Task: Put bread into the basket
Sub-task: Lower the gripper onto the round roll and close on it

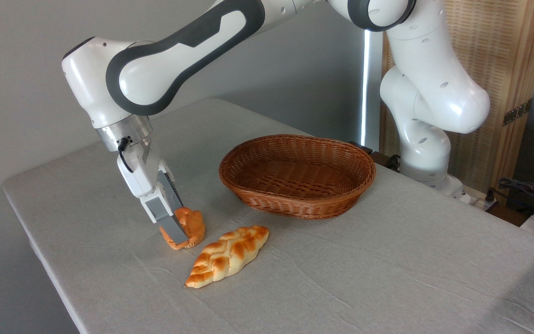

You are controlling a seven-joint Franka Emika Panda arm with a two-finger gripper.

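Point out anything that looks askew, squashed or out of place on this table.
The small toy shrimp lies curled between the gripper fingers, at the table. The braided loaf lies flat and the basket sits upright and empty.

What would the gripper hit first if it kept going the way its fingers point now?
The gripper points down, slightly right, with the toy shrimp already between its fingers. Straight on, it would likely meet the table right beneath.

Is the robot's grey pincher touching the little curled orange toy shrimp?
Touching. The camera view shows the gripper with its grey fingers pressed against the small curled orange toy shrimp, which lies on the table.
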